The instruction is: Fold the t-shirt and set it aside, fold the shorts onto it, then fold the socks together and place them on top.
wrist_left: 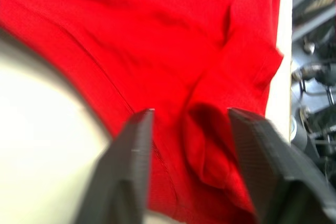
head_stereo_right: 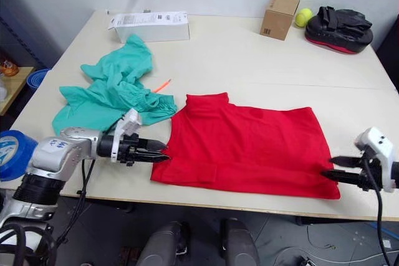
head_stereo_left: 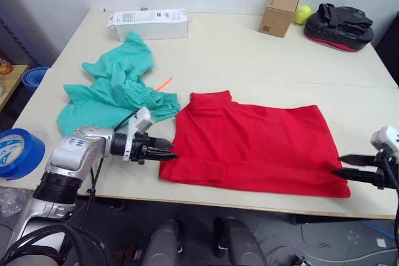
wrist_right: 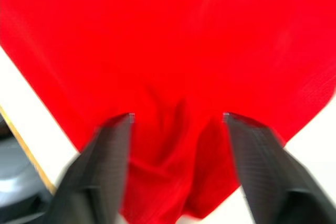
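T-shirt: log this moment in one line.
t-shirt flat, part-folded | left tool open, near-left corner | right tool open, near-right corner | shorts unfolded

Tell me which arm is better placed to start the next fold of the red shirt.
Probably neither alone. The left end effector is open at the red shirt's near left corner, and the right end effector is open at its near right corner. Both sit equally close, so a fold with both arms looks likely.

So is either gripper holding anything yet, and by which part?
Nothing held. The left gripper and right gripper are open, each straddling a near corner of the t-shirt, not closed.
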Tool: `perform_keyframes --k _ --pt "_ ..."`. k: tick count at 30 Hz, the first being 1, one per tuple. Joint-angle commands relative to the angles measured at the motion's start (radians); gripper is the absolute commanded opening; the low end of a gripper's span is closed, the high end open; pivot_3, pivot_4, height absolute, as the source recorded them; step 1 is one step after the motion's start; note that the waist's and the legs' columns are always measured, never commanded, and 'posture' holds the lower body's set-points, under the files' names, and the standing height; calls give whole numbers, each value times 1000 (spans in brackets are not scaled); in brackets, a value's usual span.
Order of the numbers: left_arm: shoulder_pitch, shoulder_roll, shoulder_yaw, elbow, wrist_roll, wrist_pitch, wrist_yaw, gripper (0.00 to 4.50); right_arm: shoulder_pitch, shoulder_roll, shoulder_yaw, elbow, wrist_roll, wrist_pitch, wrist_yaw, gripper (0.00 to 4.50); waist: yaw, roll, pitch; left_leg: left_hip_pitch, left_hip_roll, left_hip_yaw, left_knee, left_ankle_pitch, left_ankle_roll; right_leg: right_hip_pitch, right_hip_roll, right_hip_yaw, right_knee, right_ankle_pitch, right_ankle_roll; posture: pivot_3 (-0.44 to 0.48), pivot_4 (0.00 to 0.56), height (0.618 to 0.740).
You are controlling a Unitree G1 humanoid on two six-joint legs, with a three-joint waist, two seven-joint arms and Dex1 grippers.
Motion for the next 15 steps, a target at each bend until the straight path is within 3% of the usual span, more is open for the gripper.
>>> perform_keyframes --k 1,2,3,9,15 --pt "44 58 75 -121 2 -121 -26 3793 30 16 -134 -150 97 0 39 4108 0 0 0 0 0 0 0 0 0 0 0 0 0 0 0 0 150 740" --pt "59 69 78 -144 21 -171 -30 4104 39 22 -155 -184 117 3 44 4446 -1 0 0 0 0 0 -1 0 -1 0 0 0 -1 0 0 0 150 740" --pt "75 82 70 -162 52 -235 -33 4427 48 30 -167 -244 139 7 43 4500 0 0 0 0 1 0 -2 -1 -1 0 0 0 -1 0 0 0 150 740" --pt "125 109 -25 -159 227 -654 -121 4473 48 57 -153 -577 287 49 15 4500 2 1 0 0 1 0 -3 -3 -5 0 0 0 -2 -1 -1 0 150 740" --pt "85 65 -87 -118 264 -804 -170 4473 23 47 -102 -704 342 57 -19 4500 3 1 0 -1 0 0 -6 -3 -4 1 -1 0 -9 -1 -3 0 150 740"
